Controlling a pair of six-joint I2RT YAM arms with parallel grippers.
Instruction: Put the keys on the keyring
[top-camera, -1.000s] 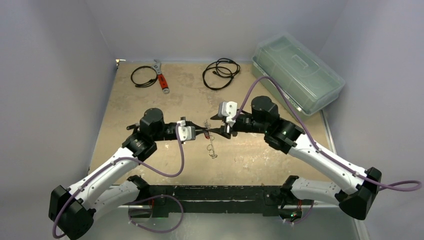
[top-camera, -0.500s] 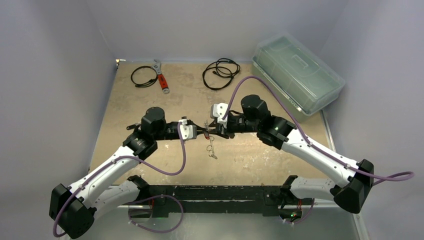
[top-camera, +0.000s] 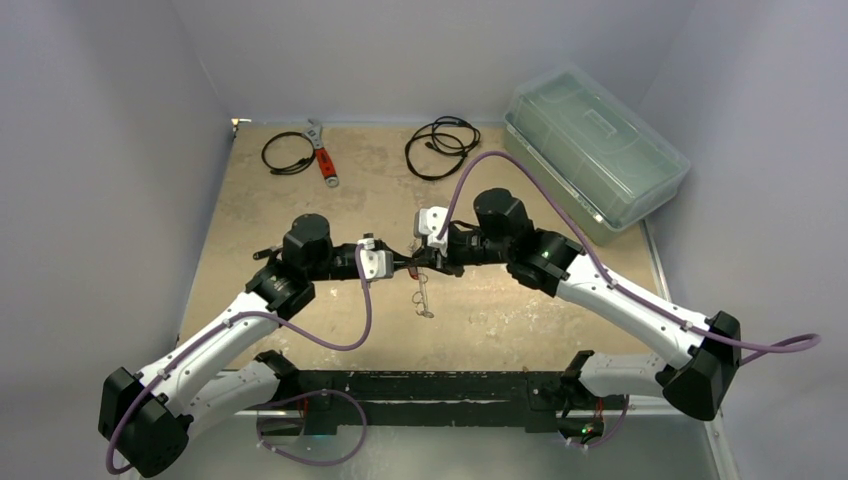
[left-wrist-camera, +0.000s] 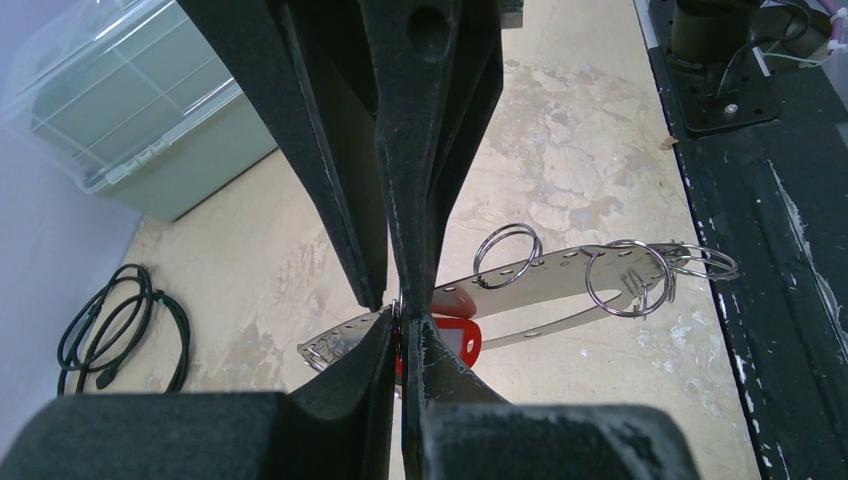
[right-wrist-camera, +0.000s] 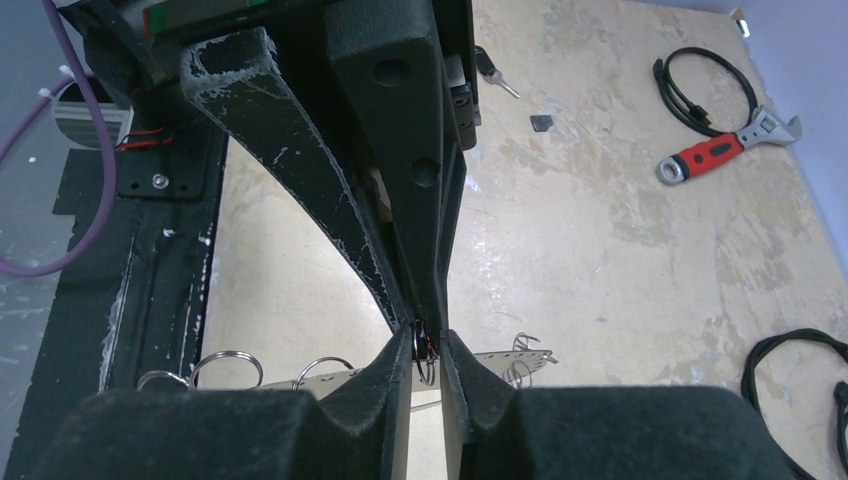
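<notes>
Left gripper (left-wrist-camera: 400, 316) is clenched on the red key (left-wrist-camera: 455, 330); keyring (left-wrist-camera: 560, 268) hangs there, above the table's (top-camera: 520, 320) middle. Right gripper (right-wrist-camera: 427, 342) surrounds a ring (right-wrist-camera: 425, 354), grip unclear. Dark key (right-wrist-camera: 490, 70) lies unthreaded toward the left edge.

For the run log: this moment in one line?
left hand shut on red key | right hand jaws narrow, ring between | keyring beside key

red key (left-wrist-camera: 455, 335) mostly hidden behind left gripper (left-wrist-camera: 402, 320) fingers, plastic box (left-wrist-camera: 120, 120) cut off at top-left edge, black cable (right-wrist-camera: 800, 390) cropped bottom-right, keyring (top-camera: 424, 295) details too small from above
</notes>
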